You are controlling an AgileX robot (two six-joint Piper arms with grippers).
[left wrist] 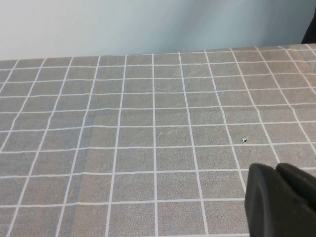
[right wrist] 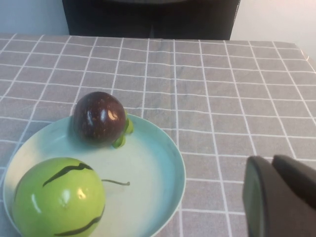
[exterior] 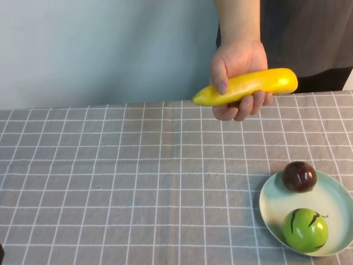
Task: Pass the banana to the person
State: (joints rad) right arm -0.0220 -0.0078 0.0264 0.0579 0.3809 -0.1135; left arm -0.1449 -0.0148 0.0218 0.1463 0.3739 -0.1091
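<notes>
A: Banana point(exterior: 246, 86) first: where was it, taking the pale plate point(exterior: 273, 207) as the mark?

B: Well beyond the plate, up off the checked cloth point(exterior: 138, 176) at the table's far edge. The person's hand point(exterior: 238, 77) was wrapped round its middle, fingers curled under, thumb over the top. Its long axis ran nearly level across the table, the tapered end pointing away from the plate's side.

A: And the grippers, left to right?

B: The left gripper point(left wrist: 281, 200) hung clear above bare cloth, well apart from the plate and farther still from the banana. The right gripper point(right wrist: 279, 195) sat just beside the plate with the dark round fruit point(right wrist: 98, 118) and green fruit point(right wrist: 58, 200). Each showed only as a dark edge, but both were closed.

A: Which was nearer the banana?

B: The right, I'd judge; but neither touched it, so the handover had not happened yet.
</notes>
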